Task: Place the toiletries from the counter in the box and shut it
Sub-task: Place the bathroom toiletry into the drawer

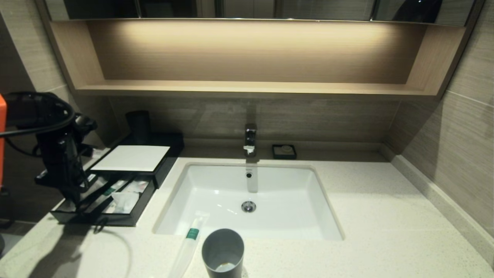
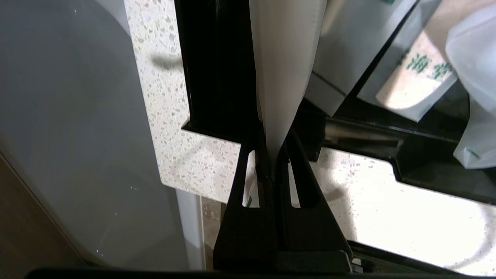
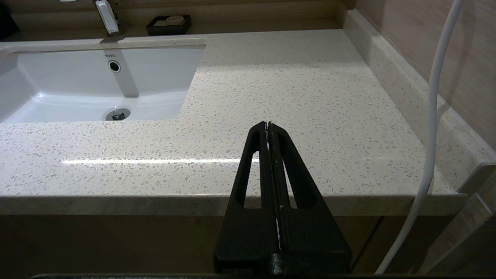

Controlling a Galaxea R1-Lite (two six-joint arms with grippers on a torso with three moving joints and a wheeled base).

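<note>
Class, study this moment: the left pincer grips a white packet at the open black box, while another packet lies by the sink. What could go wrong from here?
1. The left pincer pinches only the tip of the white packet; it might slip out or land across the drawer's rim.
2. The green-banded packet overhangs the sink beside the grey cup; a clumsy reach could push it in or topple the cup.

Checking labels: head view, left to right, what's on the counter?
Left claw gripping a packet over the box → green-band packet → cup → tap → soap dish.
</note>
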